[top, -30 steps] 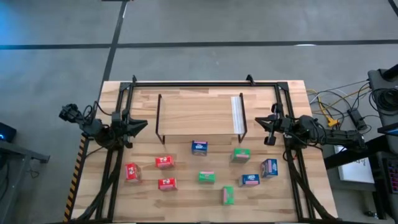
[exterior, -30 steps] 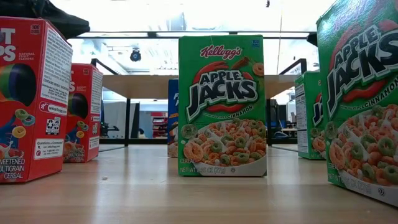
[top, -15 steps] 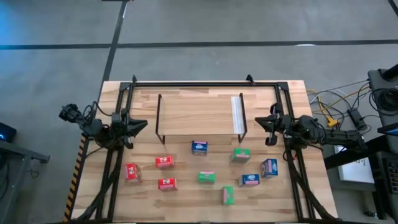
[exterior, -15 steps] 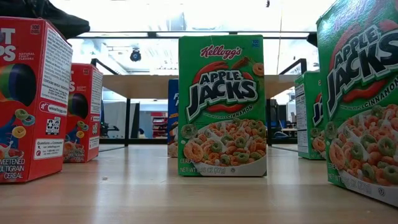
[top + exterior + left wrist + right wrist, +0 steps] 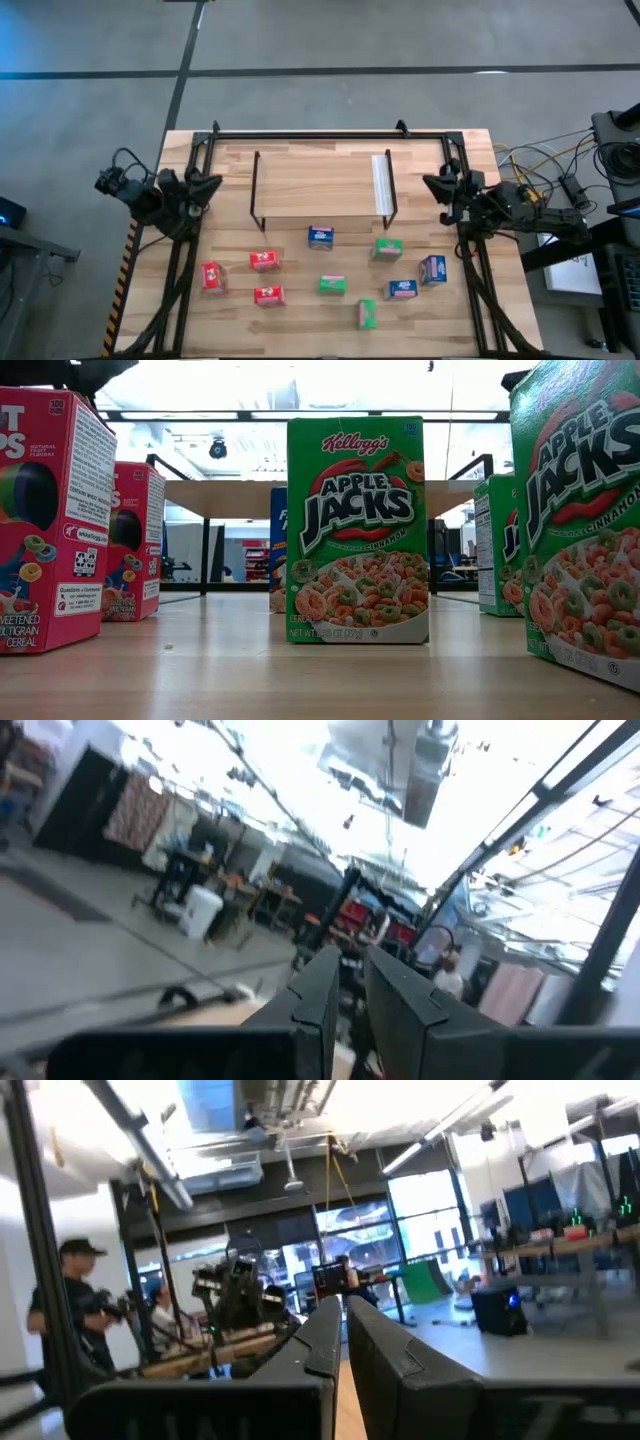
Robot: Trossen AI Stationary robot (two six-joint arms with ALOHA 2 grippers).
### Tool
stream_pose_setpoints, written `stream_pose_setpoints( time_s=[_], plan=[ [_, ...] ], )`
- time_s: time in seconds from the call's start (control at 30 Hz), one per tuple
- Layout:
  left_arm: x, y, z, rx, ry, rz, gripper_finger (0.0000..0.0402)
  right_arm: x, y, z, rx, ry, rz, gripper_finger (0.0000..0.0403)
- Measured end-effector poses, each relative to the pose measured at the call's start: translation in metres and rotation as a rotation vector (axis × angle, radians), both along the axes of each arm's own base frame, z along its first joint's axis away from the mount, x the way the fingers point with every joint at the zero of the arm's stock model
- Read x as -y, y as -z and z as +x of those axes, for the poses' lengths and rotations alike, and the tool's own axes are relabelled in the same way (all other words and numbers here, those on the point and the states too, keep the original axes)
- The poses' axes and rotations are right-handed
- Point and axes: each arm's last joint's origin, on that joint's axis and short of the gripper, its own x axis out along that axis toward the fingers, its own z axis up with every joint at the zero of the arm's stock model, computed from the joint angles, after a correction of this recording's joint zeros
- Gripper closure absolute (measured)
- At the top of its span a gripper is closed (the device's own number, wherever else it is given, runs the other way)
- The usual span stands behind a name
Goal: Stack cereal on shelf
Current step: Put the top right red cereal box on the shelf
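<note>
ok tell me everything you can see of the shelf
The shelf is a low rack with a thin black wire frame and a light wood top, with a white strip along its right end. It stands upright at the back middle of the table, between the two arms. No cereal is on it; the nearest, a blue box, stands just in front.

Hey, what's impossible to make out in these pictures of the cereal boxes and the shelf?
- High view: labels on the cereal boxes too small to read.
- Low view: red box and right green box cut off by edges; blue box mostly hidden behind the middle green box.
- Wrist views: shelf not visible.
</note>
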Motion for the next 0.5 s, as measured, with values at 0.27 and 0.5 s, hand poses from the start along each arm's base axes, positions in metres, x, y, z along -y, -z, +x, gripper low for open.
stream_pose_setpoints(
  time_s=[0.27, 0.5],
  plan=[
    [-0.003, -0.008, -0.004, 0.086, -0.006, -0.037, 0.0365, 0.0, -0.029, 0.002, 0.025, -0.014, 0.051, 0.039],
    [0.007, -0.011, 0.01, 0.095, 0.051, -0.015, 0.0365, 0.002, -0.041, 0.014, -0.026, -0.003, 0.045, 0.039]
  ],
)
